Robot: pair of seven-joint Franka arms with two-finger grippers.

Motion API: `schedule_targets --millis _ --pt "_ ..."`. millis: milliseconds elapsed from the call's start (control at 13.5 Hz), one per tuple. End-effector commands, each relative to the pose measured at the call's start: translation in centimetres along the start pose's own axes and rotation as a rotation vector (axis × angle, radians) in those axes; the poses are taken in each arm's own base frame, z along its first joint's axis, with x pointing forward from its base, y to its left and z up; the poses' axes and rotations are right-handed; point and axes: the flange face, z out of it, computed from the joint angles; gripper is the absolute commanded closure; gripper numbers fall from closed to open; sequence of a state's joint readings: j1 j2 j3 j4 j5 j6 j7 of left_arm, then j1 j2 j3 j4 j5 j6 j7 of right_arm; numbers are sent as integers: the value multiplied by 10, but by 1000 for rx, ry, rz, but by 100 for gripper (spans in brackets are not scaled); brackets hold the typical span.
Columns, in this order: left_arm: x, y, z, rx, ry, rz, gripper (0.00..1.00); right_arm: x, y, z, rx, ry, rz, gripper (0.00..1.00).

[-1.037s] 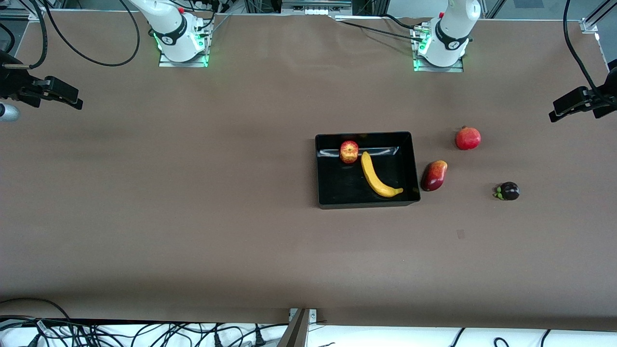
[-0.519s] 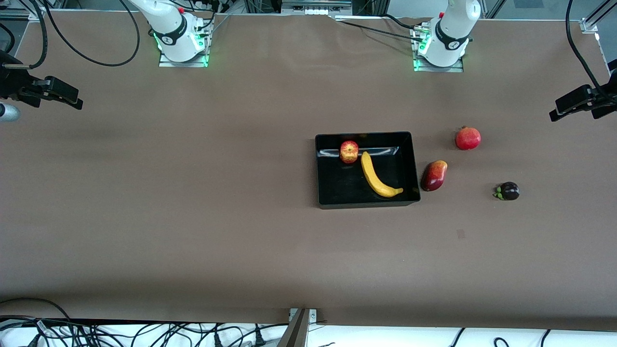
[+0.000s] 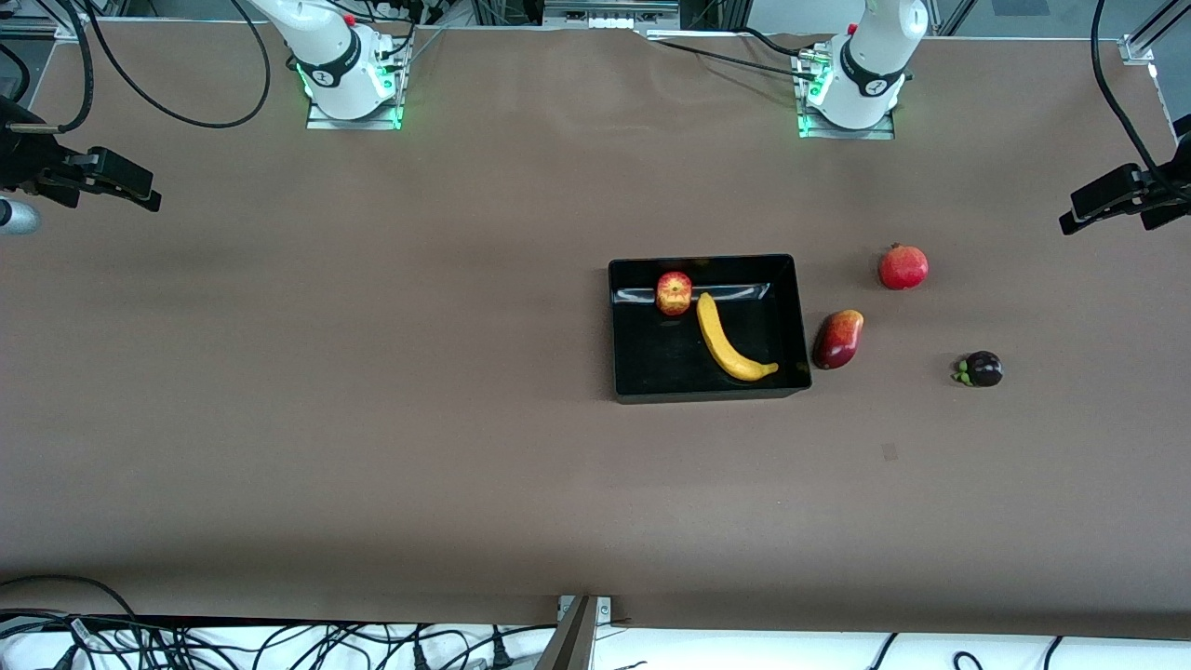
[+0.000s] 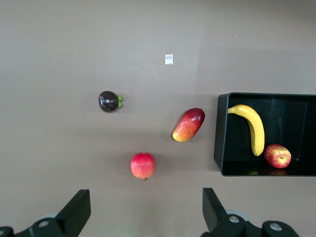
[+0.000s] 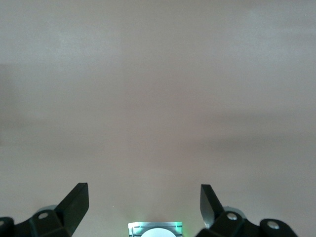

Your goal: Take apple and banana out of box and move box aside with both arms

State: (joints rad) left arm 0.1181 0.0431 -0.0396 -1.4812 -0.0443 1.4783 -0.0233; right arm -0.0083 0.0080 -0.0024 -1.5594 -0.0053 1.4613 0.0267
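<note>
Nothing is lifted yet: the apple (image 3: pixel 674 293) and banana (image 3: pixel 730 340) lie in the box (image 3: pixel 633 368), well clear of the empty, wide-open left gripper (image 4: pixel 145 210) and right gripper (image 5: pixel 143 205), so next comes reaching in for a fruit.

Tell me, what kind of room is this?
Probably a robot lab: two white arms bolted to a brown-covered table, loose cables along its edge, and fruit such as a banana in a black box.
</note>
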Motion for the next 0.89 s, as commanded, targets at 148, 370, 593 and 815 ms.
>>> schedule_targets --millis 148,370,593,815 --pt "4 9 3 -15 -7 2 0 -3 -1 -5 14 -3 2 0" --pt "31 62 50 -9 -35 -135 0 -3 -2 -5 14 -3 1 0" --pt "60 121 115 0 -25 -201 0 -3 -1 -5 14 -3 2 0" --pt "64 150 157 2 -18 -226 0 -3 0 -5 15 -3 4 0"
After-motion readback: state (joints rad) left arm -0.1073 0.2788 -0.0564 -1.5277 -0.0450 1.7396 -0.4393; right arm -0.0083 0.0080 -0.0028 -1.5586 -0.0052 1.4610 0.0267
